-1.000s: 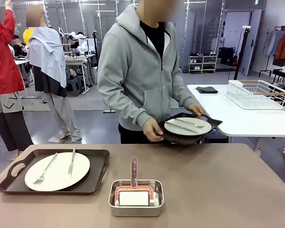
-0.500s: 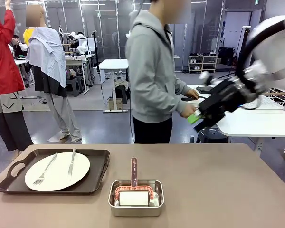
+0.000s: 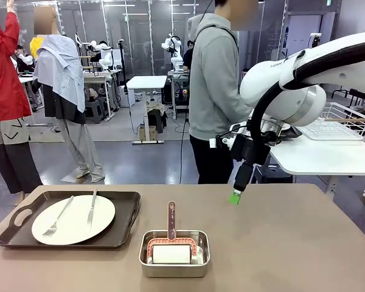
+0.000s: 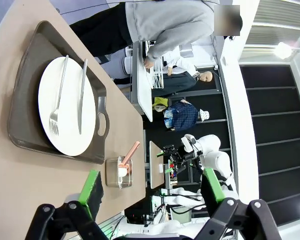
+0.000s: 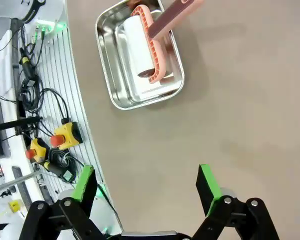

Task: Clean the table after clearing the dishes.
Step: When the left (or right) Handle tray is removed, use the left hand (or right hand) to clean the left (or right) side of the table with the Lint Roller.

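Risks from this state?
1. Right pincer hangs open near the person at the far edge; a swing could hit them.
2. A tray with plate, fork and knife sits on the table; wiping now could knock it.
3. The pink-handled tool lies loose in the steel pan; an off-centre grab may drag the pan.

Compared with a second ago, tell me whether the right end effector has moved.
Yes: right end effector swung in from the right, dropping toward the steel pan.
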